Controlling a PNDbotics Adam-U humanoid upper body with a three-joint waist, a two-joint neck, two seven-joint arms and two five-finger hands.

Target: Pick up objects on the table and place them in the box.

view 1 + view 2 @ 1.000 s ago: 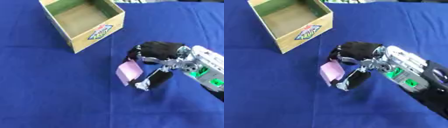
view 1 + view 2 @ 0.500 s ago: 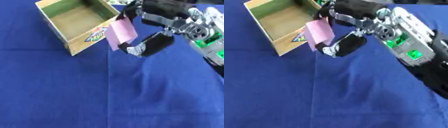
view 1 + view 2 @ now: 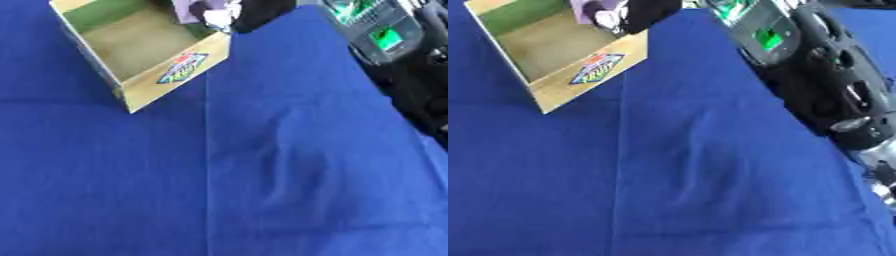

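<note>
A deep blue woven tablecloth [image 3: 262, 175] covers the whole work surface; it looks matt and soft, with a straight pressed crease running from twelve to six o'clock and shallow wrinkles toward four o'clock. The open tan cardboard box [image 3: 175, 82], at eleven o'clock, has dull, papery walls, a flat green lining on its far inner side and a printed label on its outer face. The pale pink cube-shaped block [image 3: 584, 9] over the box looks smooth and matt. The robot's black right hand [image 3: 645, 10] and forearm look like hard, slightly glossy plastic with silvery metal parts.
</note>
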